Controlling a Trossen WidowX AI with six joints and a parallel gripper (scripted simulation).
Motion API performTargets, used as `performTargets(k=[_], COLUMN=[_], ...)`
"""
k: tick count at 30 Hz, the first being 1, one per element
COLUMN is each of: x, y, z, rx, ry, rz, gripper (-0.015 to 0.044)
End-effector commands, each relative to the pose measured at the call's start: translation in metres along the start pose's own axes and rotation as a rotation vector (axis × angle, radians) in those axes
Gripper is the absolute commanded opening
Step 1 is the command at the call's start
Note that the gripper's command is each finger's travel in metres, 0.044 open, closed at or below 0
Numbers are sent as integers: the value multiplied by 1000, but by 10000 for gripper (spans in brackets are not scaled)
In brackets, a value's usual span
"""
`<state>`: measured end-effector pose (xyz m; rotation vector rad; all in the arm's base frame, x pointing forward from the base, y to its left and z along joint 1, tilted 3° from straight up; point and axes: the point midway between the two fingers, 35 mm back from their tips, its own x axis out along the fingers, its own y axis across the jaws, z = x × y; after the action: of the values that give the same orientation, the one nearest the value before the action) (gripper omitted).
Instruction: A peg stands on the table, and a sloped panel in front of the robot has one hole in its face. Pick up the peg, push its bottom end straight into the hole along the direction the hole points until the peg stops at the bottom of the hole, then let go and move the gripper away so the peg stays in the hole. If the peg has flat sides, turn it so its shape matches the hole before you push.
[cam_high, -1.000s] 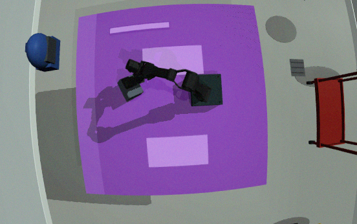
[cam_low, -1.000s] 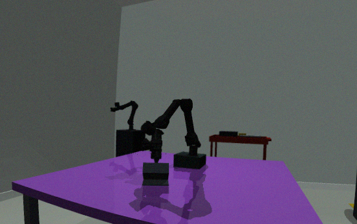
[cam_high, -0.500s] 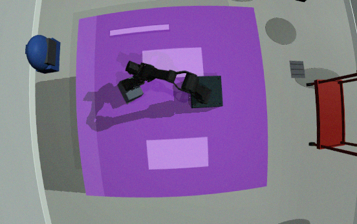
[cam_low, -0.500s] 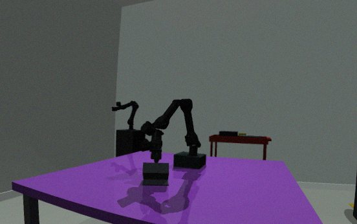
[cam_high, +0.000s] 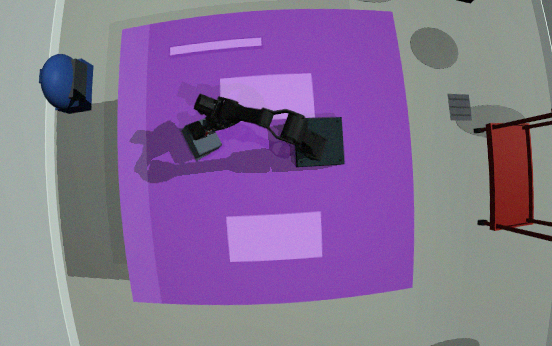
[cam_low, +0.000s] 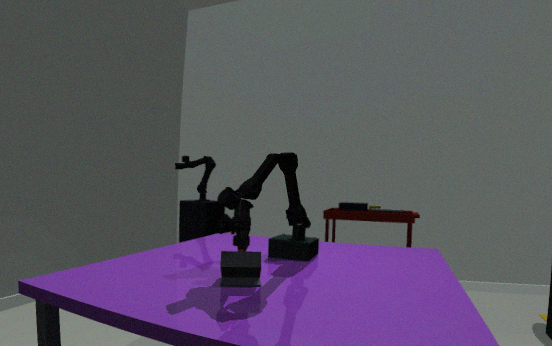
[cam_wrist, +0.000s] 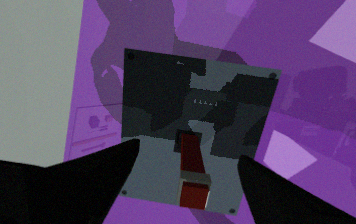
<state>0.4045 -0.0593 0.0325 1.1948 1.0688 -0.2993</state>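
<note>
The peg (cam_wrist: 191, 157) is red and square-sided, with a grey band near its top end. In the wrist view its lower end is in the square hole (cam_wrist: 178, 141), and its upper part sticks out towards the camera. How deep it sits is hard to tell. The sloped grey panel (cam_high: 206, 145) (cam_low: 241, 260) (cam_wrist: 155, 172) stands on the table. My gripper (cam_wrist: 188, 152) (cam_low: 242, 248) is open, its black fingers apart on both sides of the peg with wide gaps. In the top view the arm hides most of the peg; in the exterior view only a little red shows above the panel.
The purple table (cam_high: 360, 210) (cam_low: 380, 300) bears the arm's dark base (cam_high: 332, 145) (cam_low: 293, 248), right of the panel. Pale patches lie across the tabletop. A red cart (cam_high: 510, 177) (cam_low: 380, 216) and a second arm on a dark stand (cam_low: 197, 220) are beyond the table.
</note>
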Motion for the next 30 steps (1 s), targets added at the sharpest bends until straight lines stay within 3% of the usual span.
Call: performTargets(k=[1, 30], x=[-4, -64], y=[0, 1], z=[0, 6], rx=[-2, 2], ry=[0, -6], rz=[-1, -10], gripper=[440, 440])
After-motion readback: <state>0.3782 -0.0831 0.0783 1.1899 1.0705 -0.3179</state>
